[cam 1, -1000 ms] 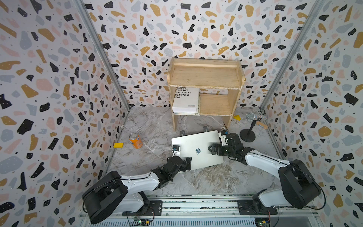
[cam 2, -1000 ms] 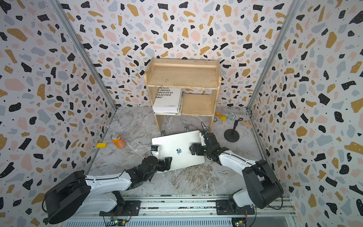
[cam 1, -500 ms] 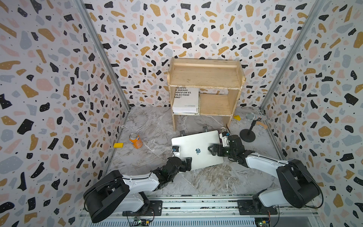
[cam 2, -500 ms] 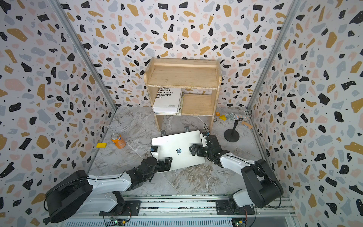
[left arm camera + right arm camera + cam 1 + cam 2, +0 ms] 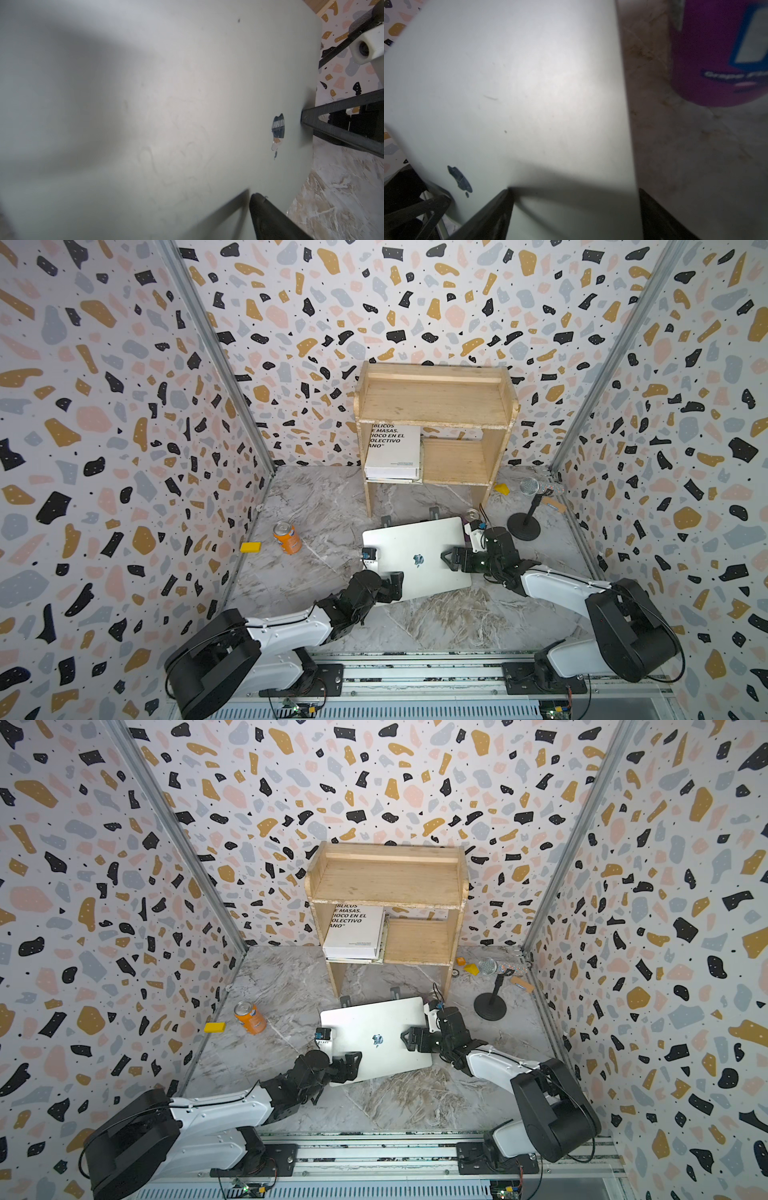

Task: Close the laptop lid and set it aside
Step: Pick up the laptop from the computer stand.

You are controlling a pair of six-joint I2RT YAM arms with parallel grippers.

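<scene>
right gripper [image 5: 457, 556]: fingers [image 5: 496, 212] standing wide apart, straddling the lid [image 5: 415, 539] at its right edge, clamping nothing | left gripper [image 5: 392, 587]: one finger [image 5: 270, 218] showing over lid, spread unclear | laptop [image 5: 376, 1040]: lying shut on grey stand before wooden shelf [image 5: 436, 402] | judging: stiff, slick, weighty; taking opposite side edges

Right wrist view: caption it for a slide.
Open right gripper straddling an edge of the silver lid, purple can beyond.
</scene>
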